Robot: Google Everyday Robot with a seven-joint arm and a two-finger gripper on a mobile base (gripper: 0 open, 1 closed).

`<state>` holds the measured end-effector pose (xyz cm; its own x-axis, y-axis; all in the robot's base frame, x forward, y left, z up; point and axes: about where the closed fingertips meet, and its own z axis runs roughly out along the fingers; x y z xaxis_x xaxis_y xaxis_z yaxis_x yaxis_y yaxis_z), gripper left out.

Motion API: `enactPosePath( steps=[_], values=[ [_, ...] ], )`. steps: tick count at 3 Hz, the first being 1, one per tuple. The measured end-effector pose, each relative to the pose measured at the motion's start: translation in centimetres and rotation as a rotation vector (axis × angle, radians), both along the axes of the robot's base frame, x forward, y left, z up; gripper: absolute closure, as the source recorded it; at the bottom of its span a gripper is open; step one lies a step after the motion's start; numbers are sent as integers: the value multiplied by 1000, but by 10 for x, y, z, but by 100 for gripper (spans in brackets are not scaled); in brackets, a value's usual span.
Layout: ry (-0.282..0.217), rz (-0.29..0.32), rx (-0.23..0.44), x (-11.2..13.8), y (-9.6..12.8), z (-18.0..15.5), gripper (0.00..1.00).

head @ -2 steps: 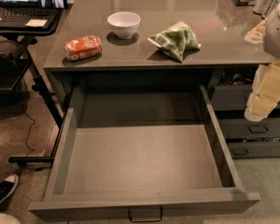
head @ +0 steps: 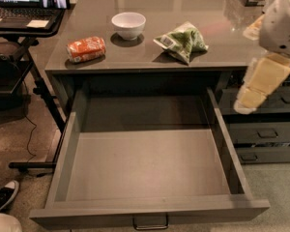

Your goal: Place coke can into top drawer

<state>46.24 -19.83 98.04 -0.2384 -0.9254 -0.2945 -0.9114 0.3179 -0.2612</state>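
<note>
The coke can [head: 86,49], orange-red with white markings, lies on its side at the left of the grey counter top [head: 150,13]. The top drawer [head: 150,208] is pulled fully out below the counter, and its grey inside holds nothing. Its small metal handle [head: 151,222] shows at the bottom edge. My gripper [head: 260,83], cream-coloured under a white arm, hangs at the right edge, above the drawer's right wall and far from the can. It holds nothing that I can see.
A white bowl [head: 128,24] and a green snack bag [head: 182,41] sit on the counter right of the can. Narrower grey drawers [head: 266,132] are on the right. A laptop stand [head: 26,13] and a shoe [head: 2,195] are on the left.
My gripper has shifted a little to the left. The can, bowl, bag and drawer have not moved.
</note>
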Motion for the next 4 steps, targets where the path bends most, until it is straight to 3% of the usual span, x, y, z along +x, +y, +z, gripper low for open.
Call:
enactPosePath(
  steps=[1, 2, 3, 4],
  values=[
    [-33, -20, 112, 35, 35, -3, 0],
    [-106, -3, 193, 74, 91, 5, 0],
    [-174, 54, 212, 115, 146, 6, 0],
    [-174, 54, 212, 115, 146, 6, 0]
  ],
)
